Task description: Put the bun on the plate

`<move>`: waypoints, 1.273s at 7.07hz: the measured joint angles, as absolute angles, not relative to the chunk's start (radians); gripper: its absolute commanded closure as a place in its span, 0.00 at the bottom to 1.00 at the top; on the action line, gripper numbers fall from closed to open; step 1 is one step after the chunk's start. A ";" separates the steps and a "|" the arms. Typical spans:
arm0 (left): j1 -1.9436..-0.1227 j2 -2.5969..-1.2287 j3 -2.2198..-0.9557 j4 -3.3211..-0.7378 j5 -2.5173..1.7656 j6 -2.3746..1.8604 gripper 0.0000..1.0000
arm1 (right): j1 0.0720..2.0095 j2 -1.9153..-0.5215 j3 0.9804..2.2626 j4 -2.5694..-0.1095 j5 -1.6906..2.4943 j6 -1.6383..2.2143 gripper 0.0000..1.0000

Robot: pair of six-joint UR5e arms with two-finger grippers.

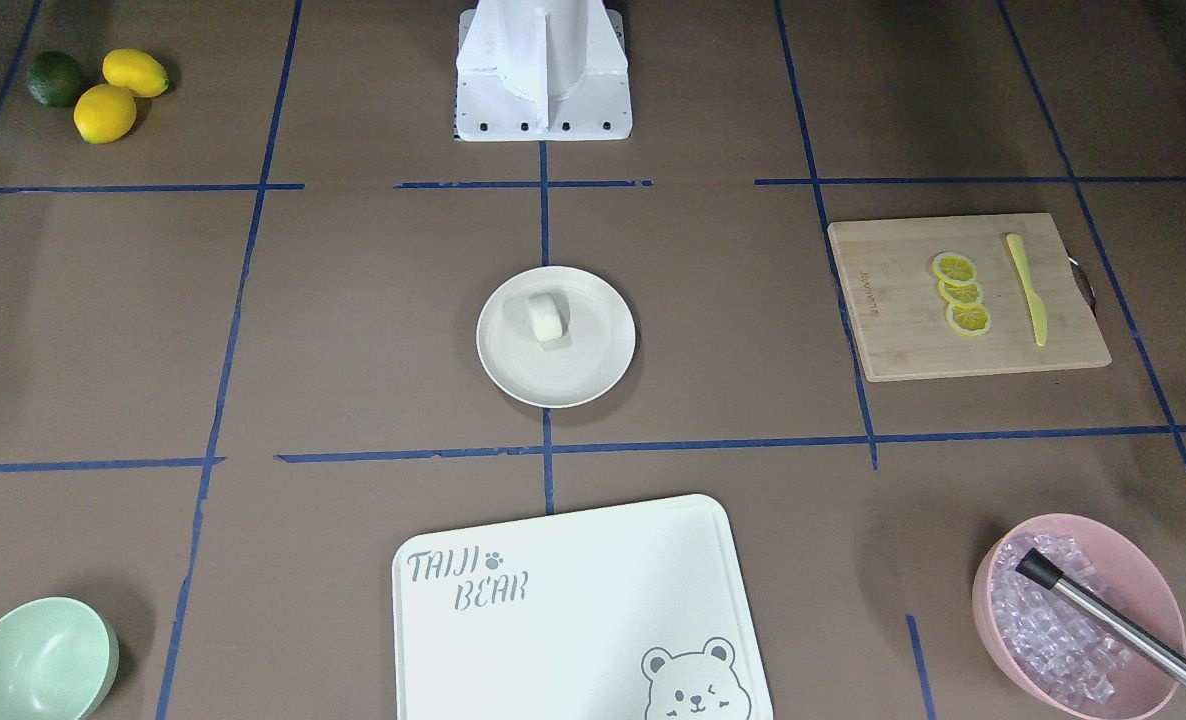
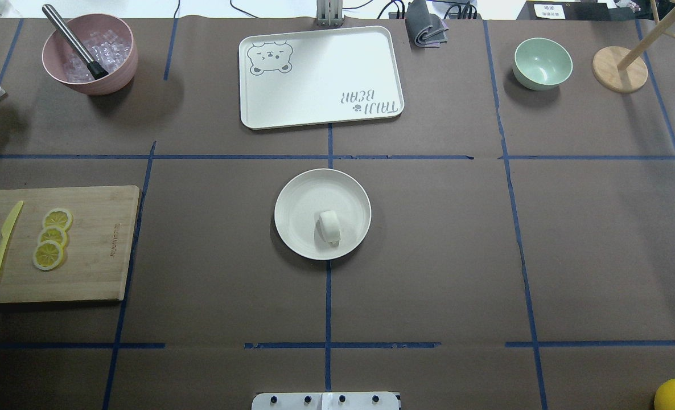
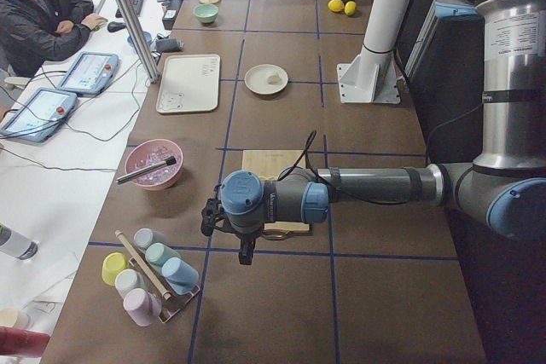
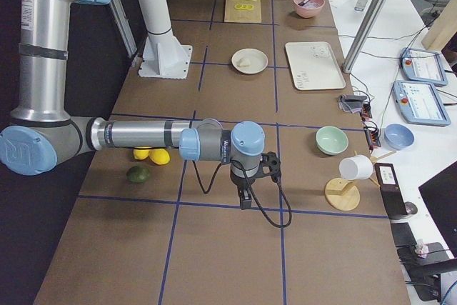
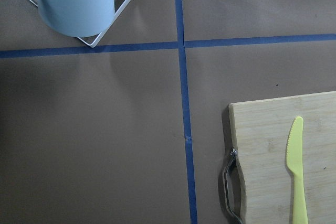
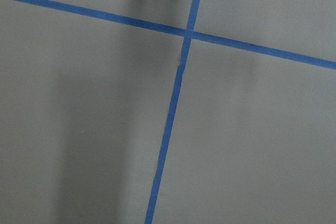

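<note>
Brown taped table (image 2: 428,256), bun (image 2: 330,226) on plate (image 2: 297,193), left end effector (image 3: 246,252), right end effector (image 4: 245,201), both empty, whether open or closed cannot be told.

Overhead view. Far left: pink bowl (image 2: 116,78) w/ ice cubes (image 2: 107,45), metal rod (image 2: 74,41) leaning in it, black tip down. Far centre: white bear-print tray (image 2: 320,80), flat; grey cloth (image 2: 426,28) just beyond its right corner. Far right: pale green bowl (image 2: 542,62), upright; wooden stand (image 2: 620,69) beside it. Mid left: bamboo board (image 2: 98,250) w/ 3 overlapping lemon slices (image 2: 53,236) in a row, yellow knife (image 2: 4,242) alongside, apart from them. Near right corner: 2 lemons (image 1: 105,112) + lime (image 1: 55,78), clustered.
</note>
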State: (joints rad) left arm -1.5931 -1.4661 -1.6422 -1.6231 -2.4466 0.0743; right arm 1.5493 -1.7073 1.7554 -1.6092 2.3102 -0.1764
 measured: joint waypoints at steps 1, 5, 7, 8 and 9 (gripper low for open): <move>-1.594 -1.462 -1.642 -1.623 -2.445 0.076 0.00 | 1.549 -1.707 1.756 -1.609 2.311 -0.176 0.00; -1.594 -1.449 -1.634 -1.620 -2.443 0.076 0.00 | 1.549 -1.709 1.757 -1.609 2.315 -0.175 0.00; -1.594 -1.448 -1.637 -1.620 -2.444 0.074 0.00 | 1.549 -1.709 1.755 -1.610 2.314 -0.175 0.01; -1.594 -1.448 -1.635 -1.620 -2.443 0.074 0.00 | 1.548 -1.709 1.751 -1.610 2.314 -0.176 0.01; -1.594 -1.447 -1.631 -1.620 -2.440 0.075 0.00 | 1.546 -1.709 1.746 -1.610 2.313 -0.177 0.01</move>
